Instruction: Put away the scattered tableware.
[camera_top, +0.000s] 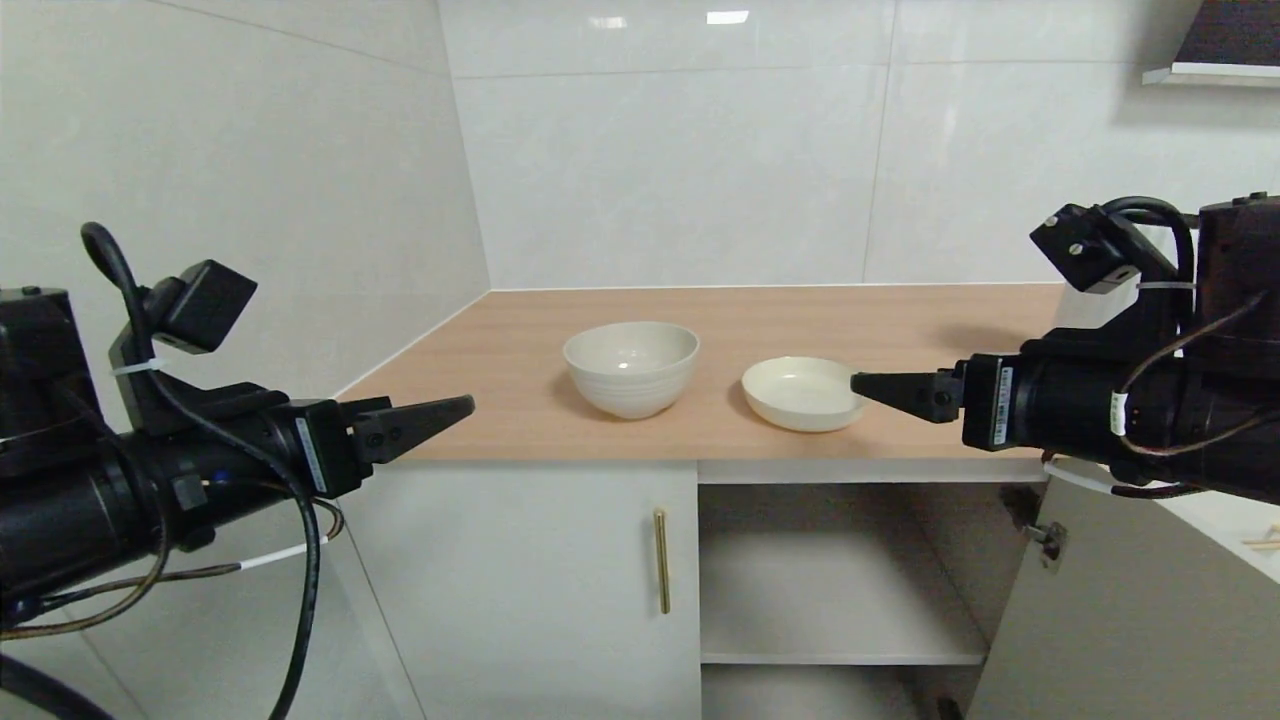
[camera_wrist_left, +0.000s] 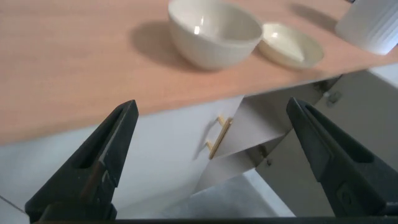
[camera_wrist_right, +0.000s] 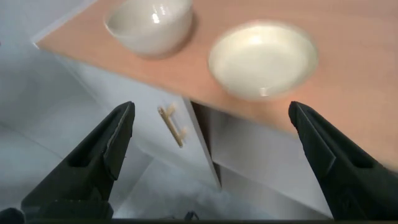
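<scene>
A deep cream bowl (camera_top: 631, 367) stands on the wooden counter (camera_top: 520, 340), with a shallow cream dish (camera_top: 803, 392) close beside it to the right. My left gripper (camera_top: 450, 410) hovers in front of the counter's front edge, left of the bowl, and is open and empty. My right gripper (camera_top: 870, 385) is level with the dish's right rim, open with nothing in it. The left wrist view has the bowl (camera_wrist_left: 214, 37) and dish (camera_wrist_left: 291, 45) beyond its spread fingers (camera_wrist_left: 102, 162). In the right wrist view the dish (camera_wrist_right: 262, 59) and bowl (camera_wrist_right: 149, 25) lie ahead of its gripper (camera_wrist_right: 211, 109).
Under the counter, the left cabinet door is closed and has a gold handle (camera_top: 661, 560). The right cabinet is open, showing a white shelf (camera_top: 840, 600), and its door (camera_top: 1100, 600) swings out below my right arm. Tiled walls close off the left and back.
</scene>
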